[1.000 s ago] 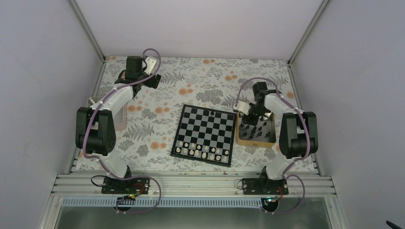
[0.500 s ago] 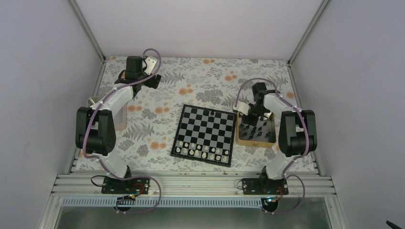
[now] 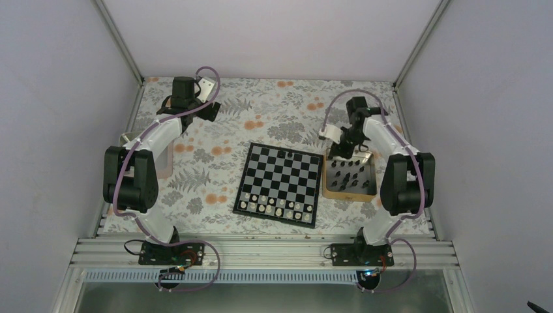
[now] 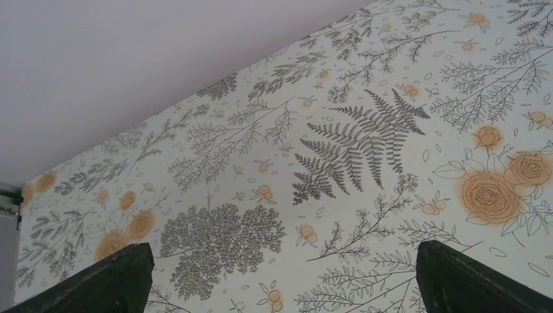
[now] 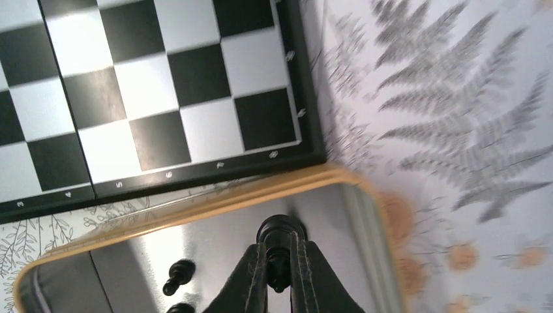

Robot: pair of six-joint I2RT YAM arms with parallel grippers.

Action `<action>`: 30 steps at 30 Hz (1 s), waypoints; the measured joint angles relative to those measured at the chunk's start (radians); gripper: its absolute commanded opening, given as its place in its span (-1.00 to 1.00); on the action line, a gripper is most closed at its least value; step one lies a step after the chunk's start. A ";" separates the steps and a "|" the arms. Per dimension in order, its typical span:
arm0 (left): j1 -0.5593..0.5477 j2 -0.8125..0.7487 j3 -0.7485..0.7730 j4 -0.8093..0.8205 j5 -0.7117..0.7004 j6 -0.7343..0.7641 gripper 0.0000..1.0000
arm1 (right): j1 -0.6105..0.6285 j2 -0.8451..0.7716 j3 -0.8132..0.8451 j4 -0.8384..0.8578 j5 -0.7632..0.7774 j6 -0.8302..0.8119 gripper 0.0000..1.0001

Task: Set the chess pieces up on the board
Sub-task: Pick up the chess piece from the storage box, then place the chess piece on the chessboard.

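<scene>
The chequered board (image 3: 279,184) lies mid-table, with one black piece (image 3: 281,154) on its far row and white chessmen along its near rows. Its corner shows in the right wrist view (image 5: 163,98). Several black chess pieces (image 3: 349,175) lie in the tan tray (image 3: 324,182) right of the board. My right gripper (image 3: 343,149) hangs over the tray's far end, shut on a black chess piece (image 5: 279,236) held above the grey floor. Another black piece (image 5: 179,275) lies below. My left gripper (image 4: 280,277) is open and empty over the floral cloth at the far left (image 3: 210,109).
A pale container (image 3: 163,163) stands partly under the left arm. The tray's tan rim (image 5: 195,208) runs between my right gripper and the board's dark border. Metal frame posts rise at the table's far corners.
My right gripper has risen and drawn back toward the tray's far end with a black piece in its jaws. The left arm has not moved.
</scene>
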 measured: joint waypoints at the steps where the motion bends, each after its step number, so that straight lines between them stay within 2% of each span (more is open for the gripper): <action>1: 0.000 0.000 0.000 0.000 0.002 0.000 1.00 | 0.003 -0.001 0.029 -0.014 -0.006 -0.001 -0.89; 11: 0.000 0.000 0.000 -0.011 0.014 0.003 1.00 | 0.108 0.059 0.264 -0.090 -0.044 -0.008 -0.89; 19: 0.000 0.000 0.003 -0.023 0.013 0.003 1.00 | 0.195 0.203 0.280 -0.064 -0.066 -0.003 -0.89; 30: 0.000 0.000 0.008 -0.024 0.013 0.003 1.00 | 0.243 0.234 0.280 -0.033 -0.081 -0.003 -0.87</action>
